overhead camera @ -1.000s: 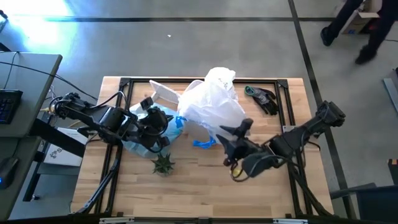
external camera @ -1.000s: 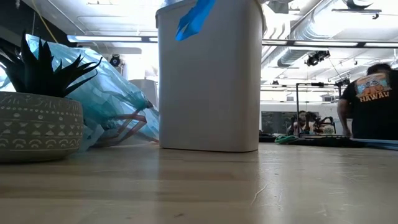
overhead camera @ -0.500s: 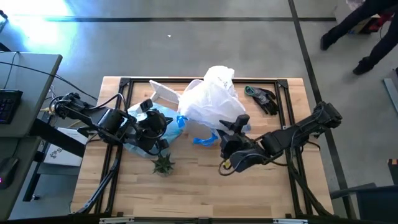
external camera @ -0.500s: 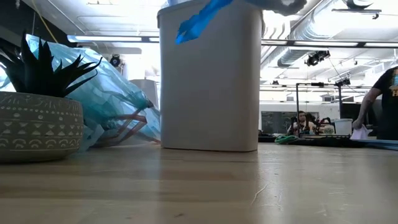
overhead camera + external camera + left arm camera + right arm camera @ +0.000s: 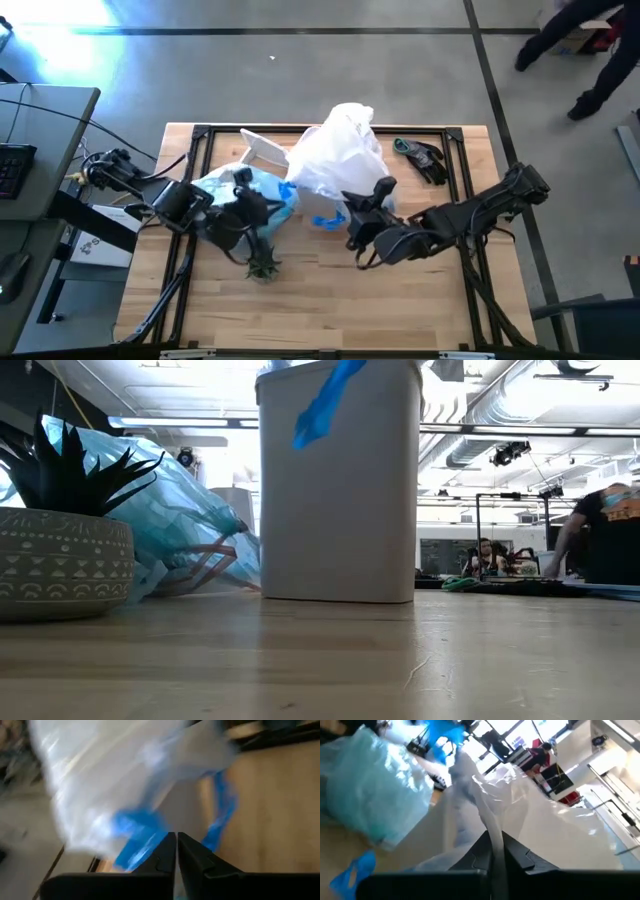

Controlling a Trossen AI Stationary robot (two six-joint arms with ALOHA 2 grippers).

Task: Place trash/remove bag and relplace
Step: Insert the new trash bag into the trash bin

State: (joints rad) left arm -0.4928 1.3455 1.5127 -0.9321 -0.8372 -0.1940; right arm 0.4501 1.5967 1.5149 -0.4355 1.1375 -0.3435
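Your table (image 5: 420,300) is a pale wood-plank top with a dark metal frame running around its edges; it stands on a grey concrete floor (image 5: 300,80) crossed by dark lines. In the high view the white bin (image 5: 338,480) stands near the table's middle, draped in a whitish translucent bag (image 5: 340,160) with blue drawstring ends (image 5: 328,220) trailing beside it. Your right gripper (image 5: 362,212) is at the near side of that bag, and the right wrist view shows its fingers (image 5: 517,855) pinched together on a fold of the film. To the bin's left lies a filled light-blue bag (image 5: 240,195), slumped on the wood; your left gripper (image 5: 262,212) is in the air above it, fingers (image 5: 165,857) pressed flat together (nothing visibly between them). A small spiky potted plant (image 5: 263,265) stands just in front of the left arm, and a white lid (image 5: 265,152) lies behind the blue bag. A dark object with green on it (image 5: 422,158) rests toward the far right corner. Beyond the table, a person (image 5: 605,535) in a dark shirt shows at the low view's right edge, under bright ceiling lights.
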